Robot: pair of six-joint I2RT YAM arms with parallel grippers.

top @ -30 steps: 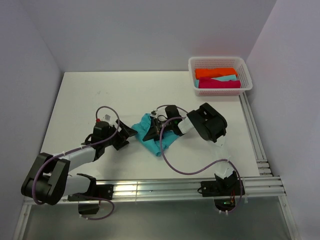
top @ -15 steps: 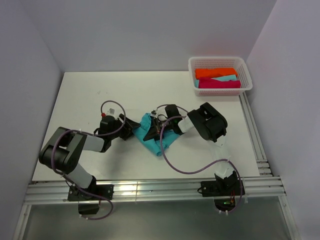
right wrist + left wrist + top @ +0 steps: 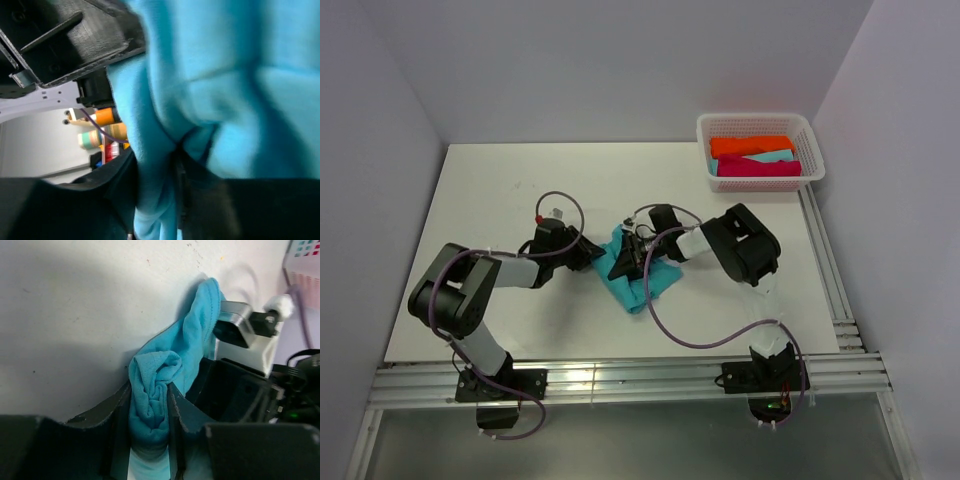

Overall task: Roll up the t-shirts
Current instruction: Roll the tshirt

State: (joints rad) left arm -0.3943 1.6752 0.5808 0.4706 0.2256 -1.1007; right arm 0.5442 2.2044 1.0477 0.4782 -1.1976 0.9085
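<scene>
Mid-roll, the soft turquoise t-shirt (image 3: 638, 280) is pinched at nine o'clock by the left fingers (image 3: 118, 440) — the right fingers' (image 3: 115, 200) hold cannot be told — and tighter rolling is called for.

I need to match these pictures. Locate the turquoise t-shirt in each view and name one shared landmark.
Top external: turquoise t-shirt at table centre.
Left wrist: lower centre, bunched.
Right wrist: fills centre and right.
Landmark: left gripper, gripping its end; apparently the black shape upper left in right wrist.
</scene>
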